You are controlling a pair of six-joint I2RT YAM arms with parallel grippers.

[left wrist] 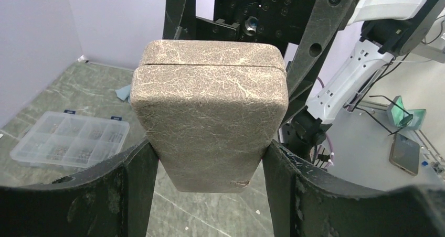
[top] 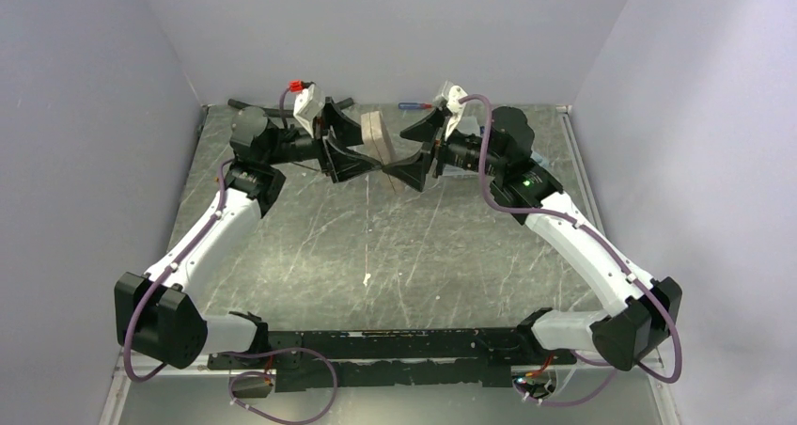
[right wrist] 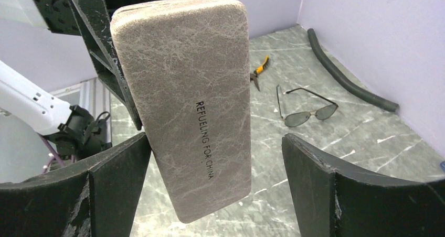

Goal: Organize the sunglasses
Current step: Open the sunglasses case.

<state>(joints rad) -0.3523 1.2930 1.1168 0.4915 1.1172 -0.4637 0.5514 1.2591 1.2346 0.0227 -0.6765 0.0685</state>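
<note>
While the left gripper (left wrist: 209, 145) stands clamped on the brown case (right wrist: 183, 90), a finger pressed to each long side and the case held up off the table (right wrist: 367, 127), the right gripper (right wrist: 214, 137) faces it with jaws spread wide and nothing held. The case sits close by one of its fingers, but I cannot tell whether they touch. Further right in the right wrist view lie the yellow-handled pliers (right wrist: 261, 69). To their right are the sunglasses (right wrist: 307, 111), flat on the table with arms unfolded, near the pliers but apart from them. A dark tube (right wrist: 346, 74) runs along the foot of the wall behind.

The sunglasses look light and thin, a wire frame that would likely bend or skid under a hard pinch (the lenses would scratch too). The bridge, or the top bar beside a hinge, seems the safest place to take hold, with a gentle close.

Of containers, a clear compartment box (left wrist: 68, 137) sits at the left of the left wrist view, with bits in its cells too small to name. The case is closed along its seam, so its inside is hidden. I judge it needs opening before the sunglasses can go in.
</note>
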